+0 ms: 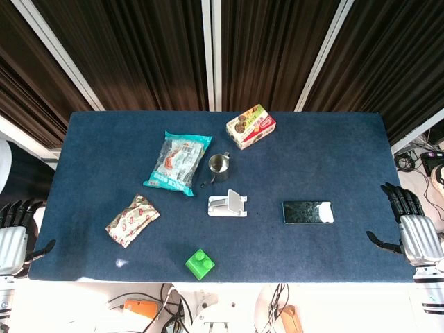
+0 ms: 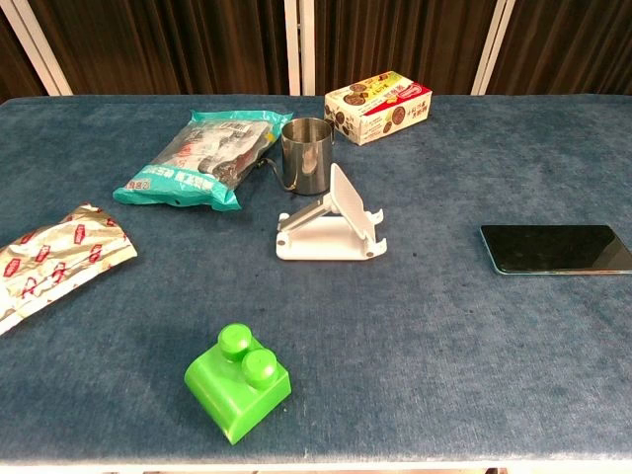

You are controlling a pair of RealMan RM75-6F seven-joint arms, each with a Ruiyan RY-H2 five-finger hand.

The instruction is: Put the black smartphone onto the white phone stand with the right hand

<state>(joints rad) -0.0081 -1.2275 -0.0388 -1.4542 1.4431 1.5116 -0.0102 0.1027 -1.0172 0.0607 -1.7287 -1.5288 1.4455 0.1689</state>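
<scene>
Start of the task, judged from the layout: the phone [image 1: 308, 211] lies flat and untouched on the surface [image 1: 333, 139], to the right of the stand [image 1: 227, 205] and apart from it. The right robot hand [image 1: 411, 229] waits at the surface's edge beyond the phone, fingers spread and holding nothing; the left robot hand [image 1: 14, 232] likewise, far left of the stand. Next, the right robot hand must reach in and lift the phone by its edges. Print on the box [image 1: 250, 126] behind the stand is too small to read.

Smartphone [image 1: 307, 211] lies right of phone stand [image 1: 227, 205].
</scene>
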